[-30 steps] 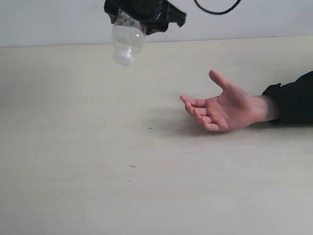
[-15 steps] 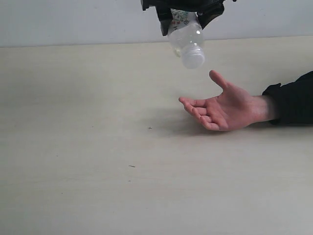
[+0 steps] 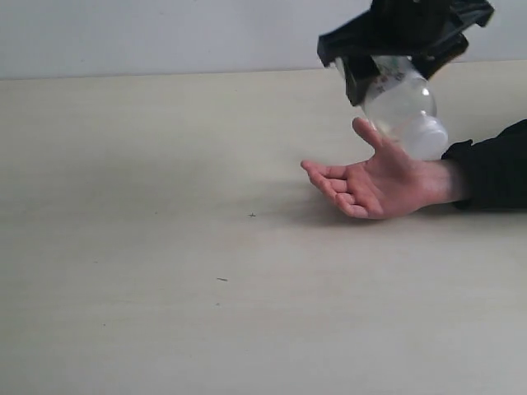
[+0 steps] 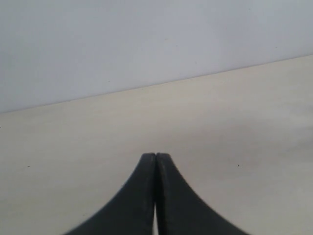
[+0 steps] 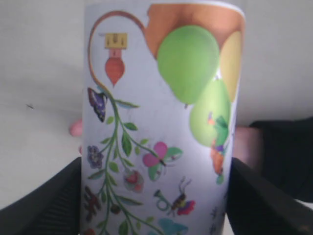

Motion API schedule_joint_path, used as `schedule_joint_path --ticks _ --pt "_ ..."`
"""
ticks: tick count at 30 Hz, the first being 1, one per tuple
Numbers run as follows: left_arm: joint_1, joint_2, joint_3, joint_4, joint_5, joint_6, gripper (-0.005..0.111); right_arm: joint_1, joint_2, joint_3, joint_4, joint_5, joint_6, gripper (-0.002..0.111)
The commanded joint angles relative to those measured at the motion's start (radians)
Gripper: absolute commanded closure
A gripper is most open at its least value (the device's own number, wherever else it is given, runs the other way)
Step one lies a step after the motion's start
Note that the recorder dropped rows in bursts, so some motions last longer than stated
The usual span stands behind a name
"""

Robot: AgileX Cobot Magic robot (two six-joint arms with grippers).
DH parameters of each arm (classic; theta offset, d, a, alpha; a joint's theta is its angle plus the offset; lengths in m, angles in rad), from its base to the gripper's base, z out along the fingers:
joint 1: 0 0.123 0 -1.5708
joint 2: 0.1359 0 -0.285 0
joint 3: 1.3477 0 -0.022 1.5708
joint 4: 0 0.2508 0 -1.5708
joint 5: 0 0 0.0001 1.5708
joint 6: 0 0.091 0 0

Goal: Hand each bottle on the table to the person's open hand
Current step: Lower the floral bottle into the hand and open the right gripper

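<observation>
The black right gripper (image 3: 394, 76) is clamping a clear plastic floral-labelled bottle (image 3: 408, 111), cap-down, just above the bare open hand (image 3: 379, 185); the black left gripper (image 4: 156, 161) is sitting closed, empty.

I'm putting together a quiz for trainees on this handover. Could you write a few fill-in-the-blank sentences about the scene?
1. The tool holding the floral bottle is the ____ one.
2. The person's open hand lies palm ____.
3. The left tool, its jaws pressed together, holds ____.
Missing words: right; up; nothing.
</observation>
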Motion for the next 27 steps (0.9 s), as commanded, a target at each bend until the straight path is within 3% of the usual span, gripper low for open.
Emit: schedule_joint_path --ticks 1,9,21,23,27 --pt "-0.006 -0.006 0.001 -0.006 0.0 -0.002 0.106 -0.024 -0.05 0.195 0.008 -0.19 -0.018 0.108" --pt "-0.006 -0.006 0.001 -0.006 0.0 -0.002 0.106 -0.029 -0.031 0.359 0.078 -0.412 -0.109 0.108" --pt "-0.006 -0.006 0.001 -0.006 0.0 -0.002 0.106 -0.029 0.097 0.356 0.062 -0.4 -0.1 0.108" --pt "-0.006 -0.006 0.001 -0.006 0.0 -0.002 0.106 -0.029 0.097 0.356 0.062 -0.4 -0.065 0.104" --pt "-0.006 -0.006 0.001 -0.006 0.0 -0.002 0.106 -0.029 0.097 0.356 0.062 -0.4 -0.062 0.081"
